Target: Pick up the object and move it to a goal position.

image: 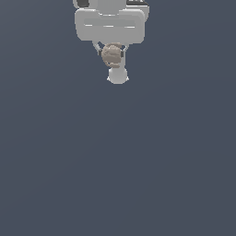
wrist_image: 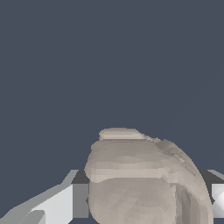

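Note:
The object point(image: 111, 55) is a small beige-tan lumpy rounded thing with pale ridges. It sits between the two fingers of my white gripper point(image: 111, 55) at the top of the exterior view. The gripper is shut on it and the dark pads press its two sides. In the wrist view the object point(wrist_image: 144, 179) fills the near part of the picture, with a white finger point(wrist_image: 57, 205) on one side and the other finger point(wrist_image: 217, 199) at the picture's edge. A white rounded part point(image: 117, 76) shows just below the object in the exterior view.
A plain dark blue-grey surface point(image: 118, 161) fills both views. The white hand body point(image: 109, 25) is above the fingers in the exterior view. No other object or goal marker shows.

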Robot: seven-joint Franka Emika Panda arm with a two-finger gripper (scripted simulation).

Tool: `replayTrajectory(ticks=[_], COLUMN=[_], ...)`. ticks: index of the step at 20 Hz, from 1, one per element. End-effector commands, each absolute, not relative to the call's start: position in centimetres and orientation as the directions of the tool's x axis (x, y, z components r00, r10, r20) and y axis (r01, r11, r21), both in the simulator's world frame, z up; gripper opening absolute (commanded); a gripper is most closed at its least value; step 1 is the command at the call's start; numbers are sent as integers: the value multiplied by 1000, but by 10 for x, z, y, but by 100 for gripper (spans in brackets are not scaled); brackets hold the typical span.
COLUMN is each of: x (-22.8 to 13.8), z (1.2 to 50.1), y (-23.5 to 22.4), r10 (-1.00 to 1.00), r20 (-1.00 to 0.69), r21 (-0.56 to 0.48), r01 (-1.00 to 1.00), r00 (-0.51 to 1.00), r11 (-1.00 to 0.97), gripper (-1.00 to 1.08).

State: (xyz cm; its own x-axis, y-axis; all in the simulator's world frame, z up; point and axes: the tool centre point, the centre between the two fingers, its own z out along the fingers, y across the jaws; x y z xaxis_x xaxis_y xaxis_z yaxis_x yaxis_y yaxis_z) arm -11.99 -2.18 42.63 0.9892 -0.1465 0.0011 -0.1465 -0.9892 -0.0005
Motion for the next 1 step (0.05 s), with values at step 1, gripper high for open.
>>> replayTrajectory(ticks=[1], x=[-120], z=[428], y=[-22], r10=[-146], r20=[0], r21=[0], r01=[-146], r00=[989], r11=[-989], gripper=[-100])
